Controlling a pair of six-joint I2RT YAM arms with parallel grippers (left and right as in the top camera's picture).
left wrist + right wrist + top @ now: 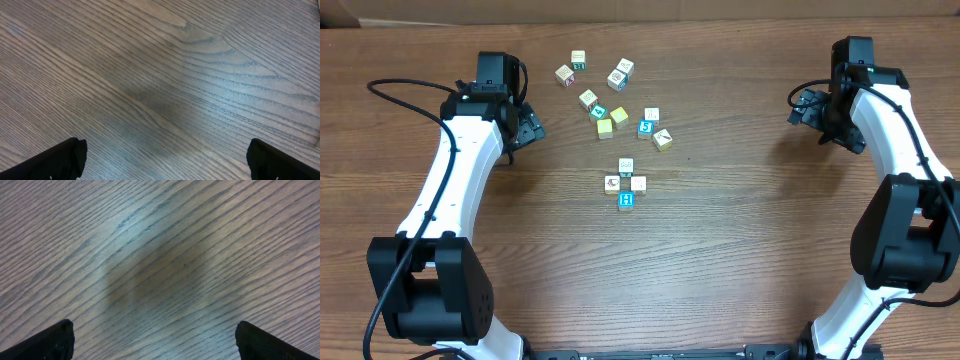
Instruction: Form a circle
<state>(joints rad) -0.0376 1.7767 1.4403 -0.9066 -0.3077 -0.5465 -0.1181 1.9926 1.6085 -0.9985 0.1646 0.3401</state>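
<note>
Near the table's middle sits the circle [626, 183], a tiny ring of small cubes: whitish picture-faced ones around a blue cube marked H [626, 201] at its near side. My left gripper [531, 127] hangs open at the far left, well away from the cubes. My right gripper [801, 106] is open at the far right. In the left wrist view only bare wood lies between the black fingertips [65, 157]. The right wrist view likewise holds nothing between its fingertips [52, 339].
A loose scatter of white, yellow and teal cubes [610, 100] lies behind the ring, toward the far edge. A black cable [395, 95] loops by the left arm. The wooden table [740, 230] spreads around the ring.
</note>
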